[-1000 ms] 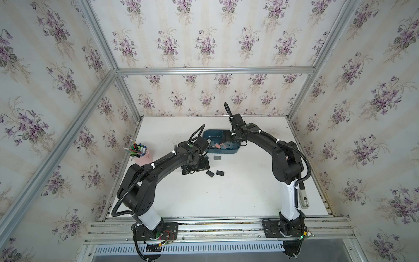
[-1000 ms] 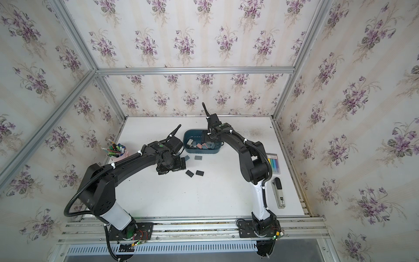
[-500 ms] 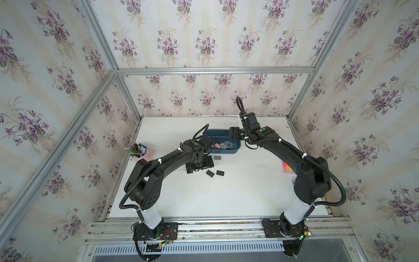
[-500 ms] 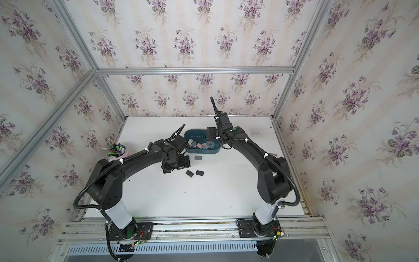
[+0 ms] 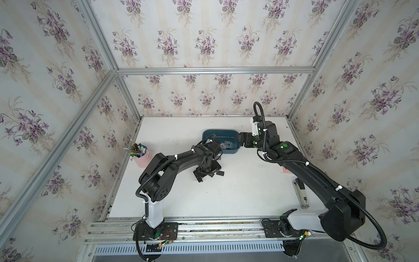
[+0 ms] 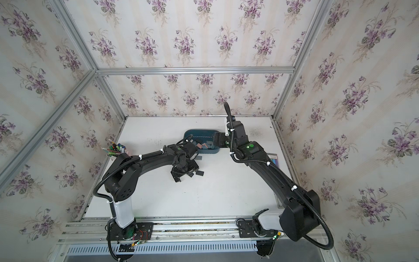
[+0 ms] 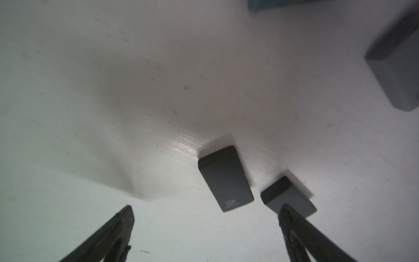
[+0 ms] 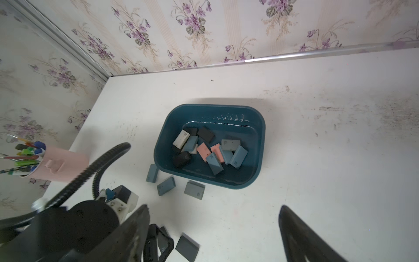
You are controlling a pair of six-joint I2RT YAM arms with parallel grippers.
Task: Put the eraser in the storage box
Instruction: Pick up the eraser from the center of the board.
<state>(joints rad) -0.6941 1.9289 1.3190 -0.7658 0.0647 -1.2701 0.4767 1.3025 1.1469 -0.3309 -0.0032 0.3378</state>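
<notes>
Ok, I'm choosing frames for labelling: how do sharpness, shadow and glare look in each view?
Left wrist view: dim and soft, a broad shadow on the white table, glare beside the dark grey rectangular eraser. Right wrist view: sharp, a glint on the wall of the dark teal-blue plastic storage box. Both top views: evenly lit and sharp.

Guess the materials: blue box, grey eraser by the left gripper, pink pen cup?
Box: likely moulded plastic, glossy; light glints along its inner wall.
Grey eraser: probably rubber or vinyl; matte, rounded edges, stamped mark.
Pen cup: looks like matte pink plastic, with a moulded tab.
</notes>
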